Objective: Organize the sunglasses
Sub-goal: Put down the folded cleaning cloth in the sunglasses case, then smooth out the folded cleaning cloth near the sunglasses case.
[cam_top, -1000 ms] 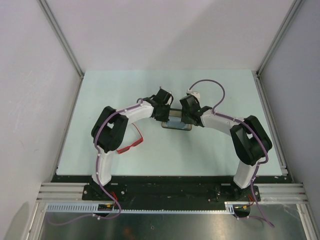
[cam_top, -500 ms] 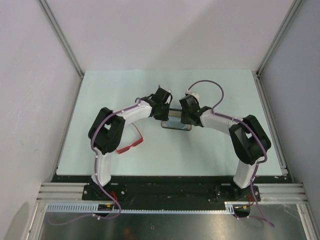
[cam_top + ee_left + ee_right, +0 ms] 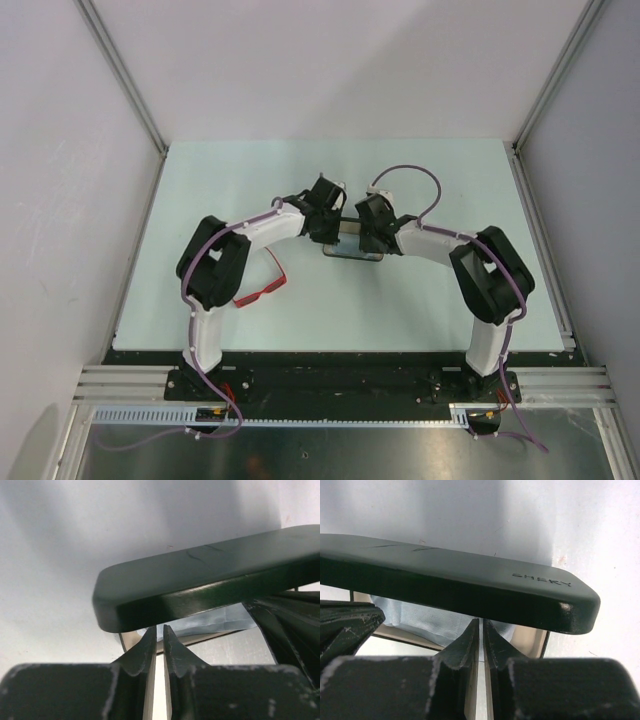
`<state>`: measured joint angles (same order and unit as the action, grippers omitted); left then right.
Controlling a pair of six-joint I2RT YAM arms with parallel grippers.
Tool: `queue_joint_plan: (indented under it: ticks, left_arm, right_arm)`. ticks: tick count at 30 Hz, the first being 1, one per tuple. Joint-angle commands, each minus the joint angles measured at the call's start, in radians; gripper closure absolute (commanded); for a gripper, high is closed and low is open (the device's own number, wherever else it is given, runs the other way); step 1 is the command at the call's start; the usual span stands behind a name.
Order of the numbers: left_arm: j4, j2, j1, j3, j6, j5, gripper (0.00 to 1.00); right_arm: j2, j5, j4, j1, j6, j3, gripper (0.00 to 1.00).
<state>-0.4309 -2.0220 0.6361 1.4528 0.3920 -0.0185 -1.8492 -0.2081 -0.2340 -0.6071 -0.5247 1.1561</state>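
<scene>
- Both arms are at the black rounded oblong hard case point(image 3: 353, 247) in the middle of the pale green desk point(image 3: 420, 180). Its lid is raised, and a pale blue fabric cloth point(image 3: 200, 622) shows in the base.
- The left end effector point(image 3: 158, 632) is clenched down to a thin slit right at the near rim of the case base. The right end effector point(image 3: 480, 627) looks the same at the other end. I honestly can't tell whether either has actually caught the rim or cloth, or is just pinched beside it.
- The red plastic-framed sunglasses point(image 3: 262, 293) aren't in anyone's grip. They're lying on the desk well left of the case, half tucked under the left arm's black elbow point(image 3: 213, 262).
- What worries me:
  - That elbow sits right over the sunglasses, so a careless swing of the left arm could knock them about or shove them toward the near edge.
  - If the pinch on the case is only marginal, the lid could drop shut or the case could skid when one side pulls harder.
  - The cloth is sitting where the sunglasses have to go, so it may bunch up under them.
  - At least one temple looks unfolded, so as they are I doubt they'd fit.
- Orientation, as far as I can make out: the front bar's long axis runs roughly left to right, with the right end tilted a bit away from the bases. The visible temple points toward the far side.
</scene>
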Motion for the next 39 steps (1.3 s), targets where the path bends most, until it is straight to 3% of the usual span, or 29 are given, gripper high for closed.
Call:
queue_joint_plan:
  ticks: [1,24,39]
  left_arm:
    - [0.027,0.034,0.016,0.006,0.011,-0.037,0.86]
    - [0.126,0.011,0.037,-0.097,-0.021,0.063,0.87]
    - [0.124,0.022,0.037,-0.118,-0.022,0.083,0.92]
  right_arm:
    - [-0.022,-0.002,-0.007,-0.005,-0.011,0.036,0.89]
    - [0.05,-0.099,-0.027,-0.037,0.029,0.031,0.91]
    - [-0.011,-0.08,-0.048,-0.034,0.029,0.03,0.94]
